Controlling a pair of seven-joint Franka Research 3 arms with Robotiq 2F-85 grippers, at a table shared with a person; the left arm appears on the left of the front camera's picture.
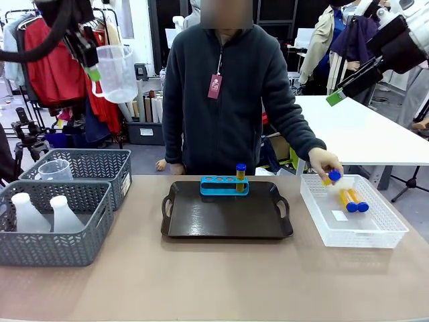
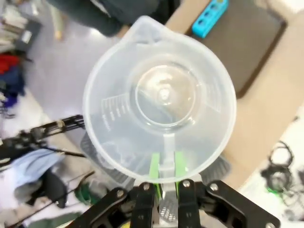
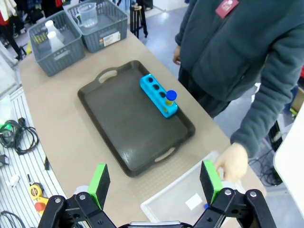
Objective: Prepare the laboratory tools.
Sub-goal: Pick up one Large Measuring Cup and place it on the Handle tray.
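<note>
High at the back left, my left gripper [image 1: 96, 72] is shut on the handle of a clear measuring beaker [image 1: 116, 72]. In the left wrist view its green pads [image 2: 154, 167] clamp the handle below the beaker [image 2: 159, 95]. My right gripper [image 1: 345, 84] hangs open high on the right, and its own view shows the gripper [image 3: 155, 183] with nothing between the pads. One blue-capped amber tube [image 1: 240, 176] stands in the blue rack [image 1: 224, 186] on the black tray [image 1: 228, 228]. The person's hand [image 1: 325, 164] holds another tube [image 1: 333, 176] over the white basket [image 1: 375, 231]. Two tubes [image 1: 352, 200] lie inside it.
Two grey baskets stand at the left. The near basket [image 1: 53, 245] holds two frosted white flasks [image 1: 65, 215]. The far basket [image 1: 100, 164] holds a second clear beaker [image 1: 55, 171]. The person stands at the far edge, behind the tray.
</note>
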